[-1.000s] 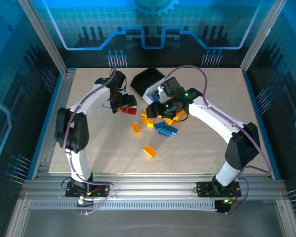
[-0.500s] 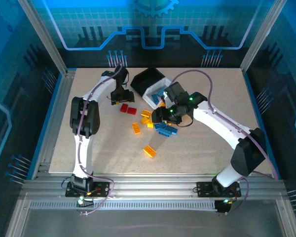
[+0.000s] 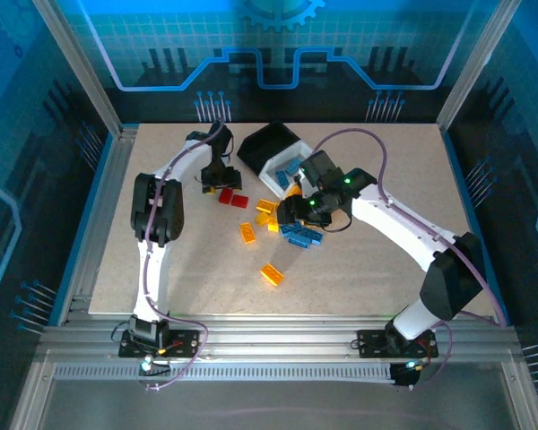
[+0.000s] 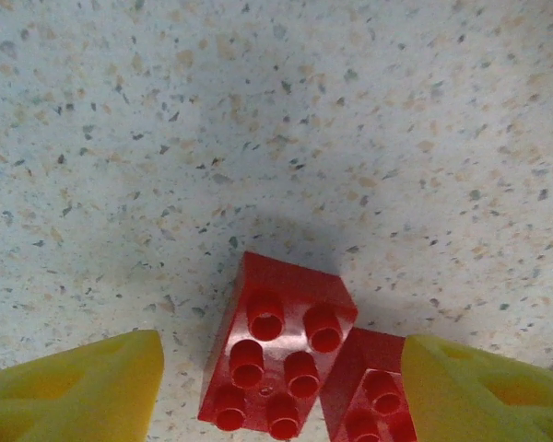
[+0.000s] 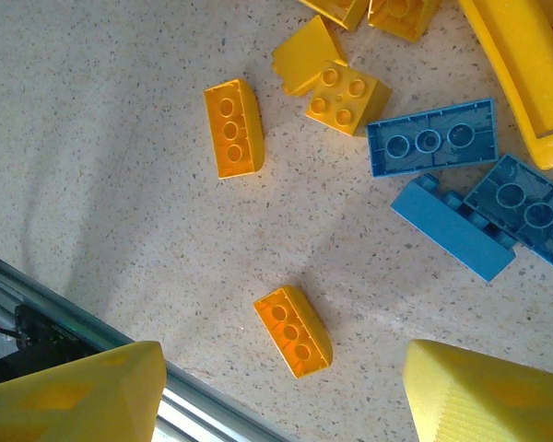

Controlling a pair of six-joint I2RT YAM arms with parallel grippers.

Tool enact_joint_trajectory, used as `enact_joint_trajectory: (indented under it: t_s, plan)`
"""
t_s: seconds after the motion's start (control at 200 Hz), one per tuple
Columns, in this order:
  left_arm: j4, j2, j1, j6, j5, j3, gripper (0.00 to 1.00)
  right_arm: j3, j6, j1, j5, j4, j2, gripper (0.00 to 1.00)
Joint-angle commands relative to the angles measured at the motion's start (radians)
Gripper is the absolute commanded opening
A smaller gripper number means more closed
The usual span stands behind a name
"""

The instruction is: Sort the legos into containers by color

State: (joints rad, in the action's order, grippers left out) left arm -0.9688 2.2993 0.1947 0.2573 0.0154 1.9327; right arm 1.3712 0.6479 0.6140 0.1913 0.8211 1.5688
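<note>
left tool [image 4: 281, 373] narrows, jaws apart astride glossy red rectangular plastic brick [image 4: 276, 350] (grasp likely next) | right tool [image 5: 286, 378] apart, empty

Nothing here can be read. The legos [image 3: 271, 273] and the containers [image 3: 267, 143] carry no lettering that I can make out. The blue back wall [image 3: 161, 36] bears a gear outline [image 3: 282, 9] and line patterns, not words.
</note>
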Motion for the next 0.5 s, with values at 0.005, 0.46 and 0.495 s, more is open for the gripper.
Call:
enact_joint_trajectory:
  t_s: [0.005, 0.46, 0.495]
  plan:
    - [-0.007, 0.005, -0.018, -0.021, 0.014, -0.046, 0.68, 0.001, 0.018, -0.001, 0.008, 0.001, 0.004, 0.7]
    - [0.02, -0.028, -0.04, -0.035, 0.007, -0.135, 0.45, 0.015, 0.027, 0.016, 0.003, -0.007, 0.033, 0.7]
    - [0.024, -0.033, -0.041, -0.035, 0.005, -0.145, 0.41, 0.016, 0.027, 0.018, 0.002, -0.005, 0.034, 0.7]
